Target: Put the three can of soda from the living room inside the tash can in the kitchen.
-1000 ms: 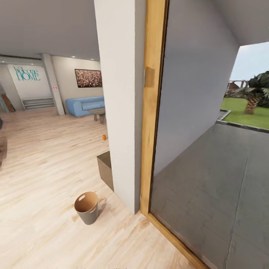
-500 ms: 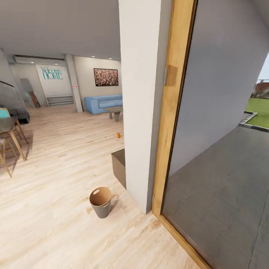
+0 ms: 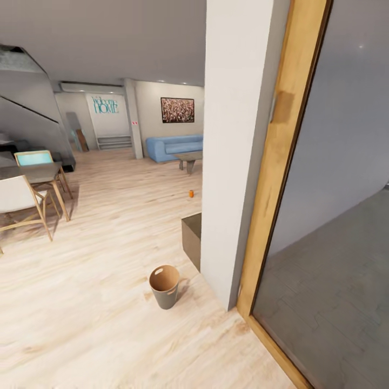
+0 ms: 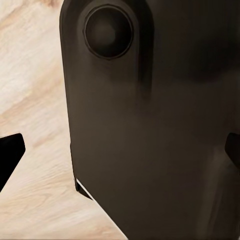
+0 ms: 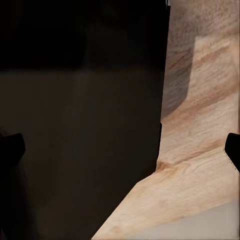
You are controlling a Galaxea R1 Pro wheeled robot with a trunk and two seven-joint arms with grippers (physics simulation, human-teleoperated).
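Orange, a single can of soda (image 3: pixel 190 193) is seen standing on the wood floor at mid-frame, far from the empty-looking tash can (image 3: pixel 165 286) at lower centre, so nothing is judged delivered, and neither gripper's state can be told.

ahead-left: open wood floor (image 3: pixel 108 227) toward sofa (image 3: pixel 175 147) | right: my way blocked — white pillar (image 3: pixel 237 135), low box (image 3: pixel 192 237) | far left: table, chairs (image 3: pixel 21 202) — bin (image 3: pixel 165 286) beside pillar
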